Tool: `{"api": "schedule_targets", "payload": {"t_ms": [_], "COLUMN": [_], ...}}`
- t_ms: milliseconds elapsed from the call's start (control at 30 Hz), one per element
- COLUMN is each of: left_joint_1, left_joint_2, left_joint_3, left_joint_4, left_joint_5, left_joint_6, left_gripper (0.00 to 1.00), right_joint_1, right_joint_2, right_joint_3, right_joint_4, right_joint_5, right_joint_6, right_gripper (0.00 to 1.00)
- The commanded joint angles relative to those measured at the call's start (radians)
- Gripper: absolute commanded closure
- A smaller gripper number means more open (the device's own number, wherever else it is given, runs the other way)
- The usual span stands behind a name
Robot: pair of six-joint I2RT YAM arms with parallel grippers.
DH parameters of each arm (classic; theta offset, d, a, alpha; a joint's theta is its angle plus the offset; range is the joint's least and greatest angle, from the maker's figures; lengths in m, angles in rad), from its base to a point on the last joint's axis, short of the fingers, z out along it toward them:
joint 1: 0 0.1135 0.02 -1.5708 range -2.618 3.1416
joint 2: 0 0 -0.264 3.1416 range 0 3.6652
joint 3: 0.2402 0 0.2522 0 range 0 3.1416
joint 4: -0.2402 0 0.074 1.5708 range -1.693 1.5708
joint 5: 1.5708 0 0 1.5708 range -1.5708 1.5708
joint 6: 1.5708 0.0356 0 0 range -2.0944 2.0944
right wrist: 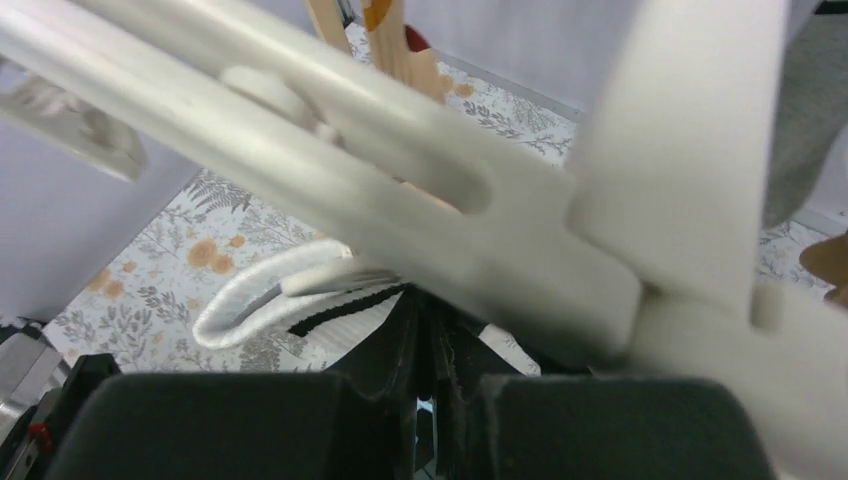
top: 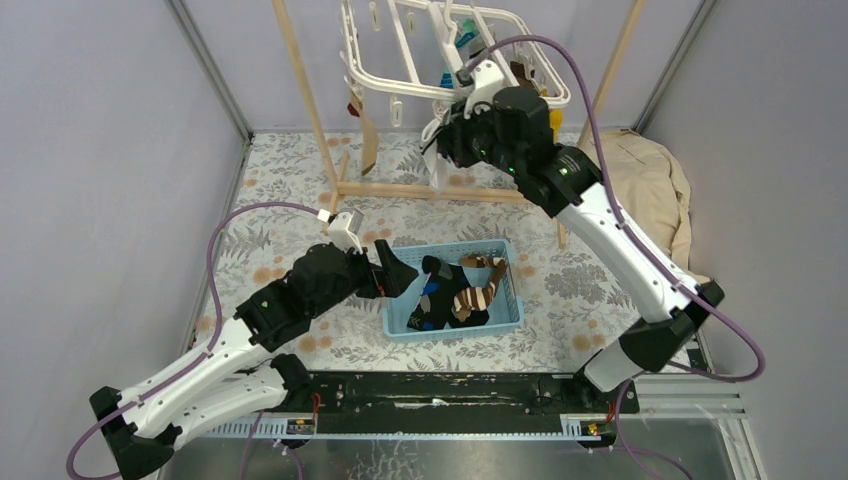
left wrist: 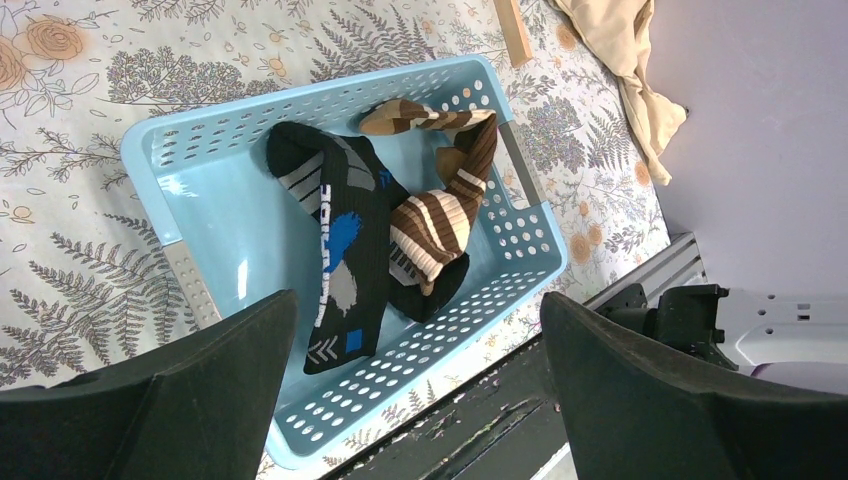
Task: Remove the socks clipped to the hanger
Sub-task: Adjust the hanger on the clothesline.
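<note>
Shows a sock-removal job partly done. Directly below the wide-open, empty left gripper [top: 398, 272], finds a light blue perforated plastic basket [left wrist: 150, 150] already holding a brown-and-cream striped sock [left wrist: 440, 215] and a black sock with blue and grey patches [left wrist: 335, 250].

Higher up, catches the right gripper [right wrist: 428, 330] clamped shut on a white ribbed sock with a black band [right wrist: 290, 300], just beneath a bar of the white plastic drying hanger [right wrist: 400, 170]. Hides the state of its clip.

Leaves more to unclip: teal socks [top: 465, 40] above and behind that gripper, a yellow sock [top: 556, 122] to its right.

Crowds the right gripper with hanger bars above and a pale wooden rack pole [top: 308, 100] off to its left. Offers open room below it, toward the basket.
</note>
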Motion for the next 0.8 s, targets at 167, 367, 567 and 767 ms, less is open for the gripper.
{"api": "schedule_targets", "payload": {"t_ms": [167,367,567,767], "left_joint_1": [-0.003,-0.004,-0.004,-0.004], "left_joint_2": [0.000,0.016,0.033,0.046], "left_joint_3": [0.033,0.036,0.041,0.060], "left_joint_4": [0.012,0.016,0.024,0.011], "left_joint_5": [-0.004,-0.007,-0.003,-0.008], "left_joint_6": [0.010,0.018,0.022,0.034], "left_gripper": [0.01,0.01,0.01,0.01], "right_joint_1": [0.113,0.146,0.156,0.180], "right_joint_2": [0.177,0.254,0.332,0.426], "right_joint_3": [0.280,0.393,0.518,0.631], "right_joint_4": [-0.219,-0.282,-0.330,-0.387], "right_joint_5": [0.222,0.264,0.265,0.329], "right_joint_6": [-0.115,-0.156,-0.173,-0.206], "right_gripper": [0.97,0.97,0.96,0.96]}}
